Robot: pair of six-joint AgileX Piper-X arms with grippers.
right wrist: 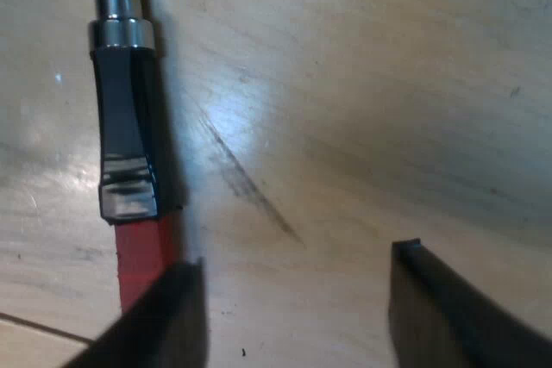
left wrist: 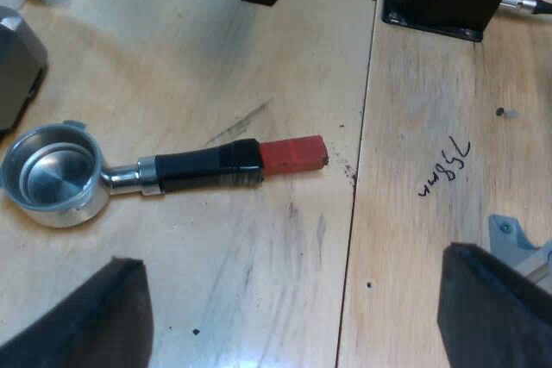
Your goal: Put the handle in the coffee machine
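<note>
Red-ended holder (left wrist: 203,165) on the table (left wrist: 414,239), our left gripper (left wrist: 293,308) and right gripper (right wrist: 293,303) gaping, empty, right finger (right wrist: 168,321) beside red end.

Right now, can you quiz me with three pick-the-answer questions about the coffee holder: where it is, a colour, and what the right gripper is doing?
1. Where is the metal holder?
A. locked in the machine
B. lying on the wooden table
C. inside a mug

2. What colour is its handle's end?
A. red
B. blue
C. green

3. How does the right gripper stand?
A. shut on the handle
B. shut on nothing
C. open

Answers: 1 B, it lies flat on the wood. 2 A, the tip is plainly red. 3 C, bare wood shows in the wide gap between its fingers.
</note>
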